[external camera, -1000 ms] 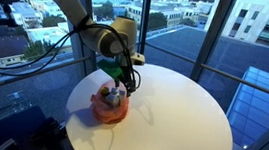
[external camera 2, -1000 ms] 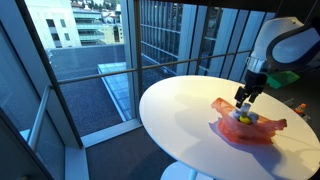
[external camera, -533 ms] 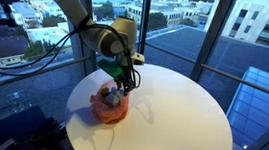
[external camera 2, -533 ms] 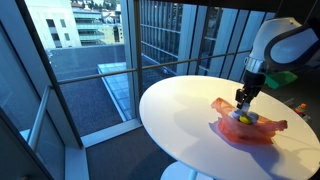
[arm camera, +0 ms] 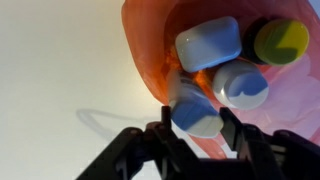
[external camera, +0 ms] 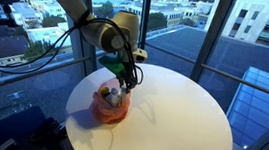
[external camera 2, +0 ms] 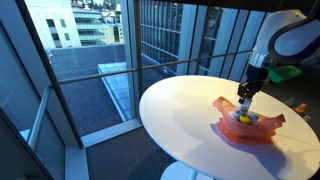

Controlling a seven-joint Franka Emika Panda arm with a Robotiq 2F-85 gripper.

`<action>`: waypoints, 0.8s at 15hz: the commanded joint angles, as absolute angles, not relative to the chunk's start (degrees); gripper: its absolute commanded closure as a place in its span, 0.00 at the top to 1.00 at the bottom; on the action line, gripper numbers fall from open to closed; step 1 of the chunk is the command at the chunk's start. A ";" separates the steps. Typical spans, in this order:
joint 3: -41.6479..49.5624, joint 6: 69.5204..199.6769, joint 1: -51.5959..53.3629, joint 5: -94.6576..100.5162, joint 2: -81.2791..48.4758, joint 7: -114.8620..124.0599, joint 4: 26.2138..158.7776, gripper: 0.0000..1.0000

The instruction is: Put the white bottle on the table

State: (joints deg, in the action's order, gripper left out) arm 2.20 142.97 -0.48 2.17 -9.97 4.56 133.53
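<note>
In the wrist view the white bottle (arm camera: 195, 108) sits between my two fingers, just over the rim of the orange-red container (arm camera: 148, 45). My gripper (arm camera: 197, 128) is shut on it. In both exterior views the gripper (external camera: 124, 82) (external camera 2: 243, 101) points down into the container (external camera: 109, 109) (external camera 2: 252, 131), which rests on the round white table (external camera: 179, 125) (external camera 2: 180, 110). The bottle can be made out there.
The container also holds two more white pieces (arm camera: 208, 43) (arm camera: 240, 83) and a round yellow-topped lump (arm camera: 282, 40). A small red object (external camera 2: 300, 108) lies near the table's far edge. Tall glass windows (external camera 2: 90, 60) stand close around the table.
The jaws have gone from wide apart to shut on the white bottle. The arm has stayed almost still at the container.
</note>
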 commanded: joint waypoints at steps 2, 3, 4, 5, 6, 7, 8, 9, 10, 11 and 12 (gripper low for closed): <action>3.01 138.51 -1.78 1.57 -4.27 3.89 133.02 0.26; 3.31 137.81 -2.22 1.35 -3.20 3.65 132.83 0.26; 3.65 137.33 -2.58 1.55 -2.38 3.80 132.65 0.26; 4.10 136.72 -3.06 1.73 -1.60 3.88 132.38 0.26; 4.58 136.26 -3.59 1.81 -0.95 3.93 132.07 0.26; 5.12 135.92 -4.19 2.18 -0.54 4.18 131.73 0.26; 5.53 135.72 -4.72 2.27 -0.35 4.25 131.46 0.26; 6.13 135.64 -5.38 2.73 -0.30 4.55 131.23 0.26; 6.63 135.57 -5.98 2.63 -0.41 4.51 131.02 0.26; 7.28 135.55 -6.69 2.36 -0.95 4.27 130.79 0.26; 7.85 135.71 -7.32 2.45 -1.45 4.33 130.70 0.26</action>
